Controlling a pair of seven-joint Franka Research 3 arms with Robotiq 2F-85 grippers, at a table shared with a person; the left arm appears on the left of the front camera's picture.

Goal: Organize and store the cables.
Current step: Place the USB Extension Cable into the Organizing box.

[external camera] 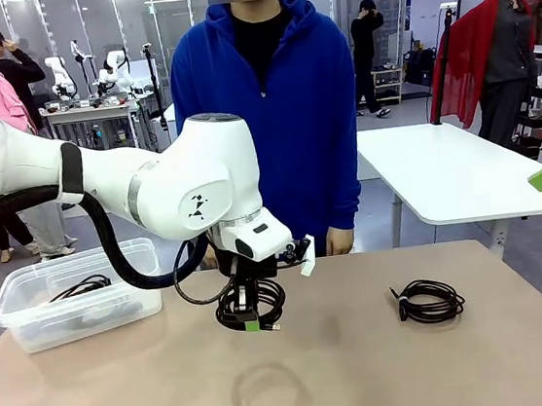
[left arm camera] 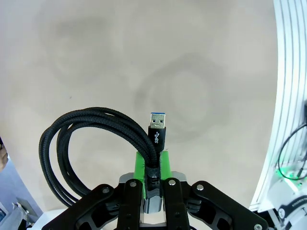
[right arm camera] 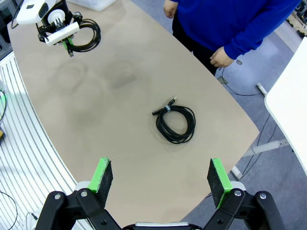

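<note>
My left gripper (external camera: 253, 325) hangs above the middle of the table, shut on one coiled black cable (external camera: 253, 303). In the left wrist view the green pads (left arm camera: 140, 165) clamp the coil (left arm camera: 86, 132) just below its USB plug (left arm camera: 157, 128). A second coiled cable (external camera: 427, 301) lies flat on the table at the right. It also lies (right arm camera: 175, 123) beyond my right gripper (right arm camera: 159, 165), which hovers high above the table, open and with nothing between its fingers. A third cable (external camera: 80, 286) rests inside the clear bin (external camera: 88, 317).
The clear plastic bin stands at the table's left rear. A person in a blue hoodie (external camera: 271, 115) stands at the far edge, hand (right arm camera: 221, 57) hanging by the table. A white table (external camera: 463, 171) stands behind at the right.
</note>
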